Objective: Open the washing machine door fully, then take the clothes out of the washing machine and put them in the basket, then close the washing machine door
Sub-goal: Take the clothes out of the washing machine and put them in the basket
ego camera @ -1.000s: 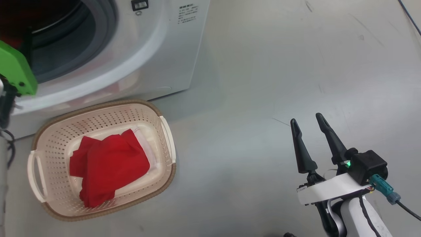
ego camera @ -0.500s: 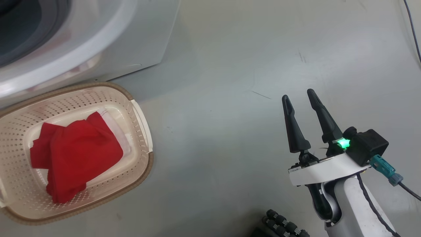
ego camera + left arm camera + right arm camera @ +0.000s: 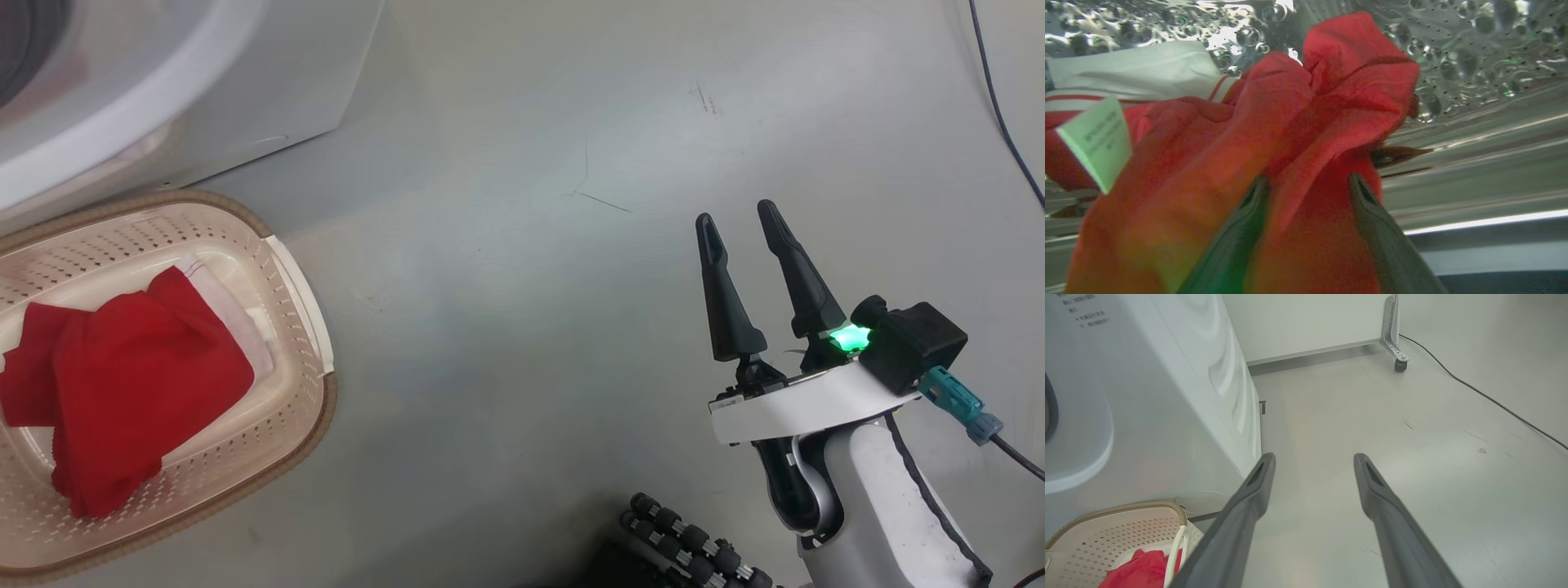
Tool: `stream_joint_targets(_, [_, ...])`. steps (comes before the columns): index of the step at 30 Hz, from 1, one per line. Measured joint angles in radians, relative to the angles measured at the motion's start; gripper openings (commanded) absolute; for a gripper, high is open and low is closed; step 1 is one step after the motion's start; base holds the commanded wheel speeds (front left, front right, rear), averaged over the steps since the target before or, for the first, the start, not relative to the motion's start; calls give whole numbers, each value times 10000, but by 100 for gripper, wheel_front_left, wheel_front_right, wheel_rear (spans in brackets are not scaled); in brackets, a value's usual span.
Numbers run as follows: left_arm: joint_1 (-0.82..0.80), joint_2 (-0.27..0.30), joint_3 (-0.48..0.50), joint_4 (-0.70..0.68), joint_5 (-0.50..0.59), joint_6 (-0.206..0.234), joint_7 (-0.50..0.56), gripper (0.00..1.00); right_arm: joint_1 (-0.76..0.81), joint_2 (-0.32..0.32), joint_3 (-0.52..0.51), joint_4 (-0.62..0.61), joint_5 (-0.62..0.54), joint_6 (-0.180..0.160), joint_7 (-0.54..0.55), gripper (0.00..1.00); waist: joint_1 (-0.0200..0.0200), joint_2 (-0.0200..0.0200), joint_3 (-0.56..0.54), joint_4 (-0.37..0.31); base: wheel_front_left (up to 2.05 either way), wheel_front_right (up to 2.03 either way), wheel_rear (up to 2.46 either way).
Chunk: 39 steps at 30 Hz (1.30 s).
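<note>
Inside the washing machine (image 3: 204, 98), against the perforated steel drum (image 3: 1474, 41): left gripper (image 3: 1308, 178), fingers spread wide, pushed into a bunched red garment (image 3: 1331, 81), folds lying between and around both fingers, not clamped on it. Next to that garment, toward the upper left of the left wrist view: white cloth (image 3: 1139, 69) with thin red stripes, and a pale printed tag (image 3: 1098, 139). On the floor (image 3: 531, 286), just in front of the machine's lower front corner: basket (image 3: 306, 343), touching the machine or just short of it, hard to tell which. In the basket: red clothes (image 3: 139, 367) heaped over a strip of white. Well apart from the basket, over bare floor to its right: right gripper (image 3: 736, 214), fingers apart, holding nothing, green light (image 3: 849, 336) lit at its base. Dark cable (image 3: 992, 98) along the floor's far right edge
</note>
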<state>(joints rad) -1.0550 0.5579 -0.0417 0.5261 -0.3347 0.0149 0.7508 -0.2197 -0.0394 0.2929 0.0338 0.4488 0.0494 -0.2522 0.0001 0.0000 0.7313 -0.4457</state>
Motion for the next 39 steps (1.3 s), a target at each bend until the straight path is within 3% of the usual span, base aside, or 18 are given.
stream_joint_targets(3, [-25,61,17,33,61,81,130,100,-8,0,13,12,2,-4,0,100,0,0,16,-28,0,0,0])
stream_joint_targets(5, [-60,100,19,69,90,159,201,49,-33,0,21,23,2,-6,0,100,0,0,18,-35,0,0,0])
stream_joint_targets(6, [-71,119,13,81,127,163,253,12,-39,0,23,31,4,-6,0,100,0,0,16,-36,0,0,0])
stream_joint_targets(7, [-93,125,21,111,125,184,311,0,-48,0,25,38,8,-6,0,100,0,0,13,-34,0,0,0])
stream_joint_targets(16, [-124,-140,-52,132,-8,194,201,0,-174,2,-73,81,12,-169,0,100,0,0,-93,85,0,0,0])
stream_joint_targets(21, [-166,-368,12,-88,-130,48,-430,0,-174,-2,-217,123,-23,-171,-2,100,-1,0,-241,275,0,0,0])
stream_joint_targets(31, [-67,-901,153,-627,-431,-132,-2230,0,-174,-2,-581,136,-366,-182,-2,100,-1,0,-587,724,0,0,0])
stream_joint_targets(39, [978,-1379,466,-1126,-518,-194,-4010,0,-163,-6,-894,205,-800,-167,-2,100,-1,0,-1003,1153,0,0,0])
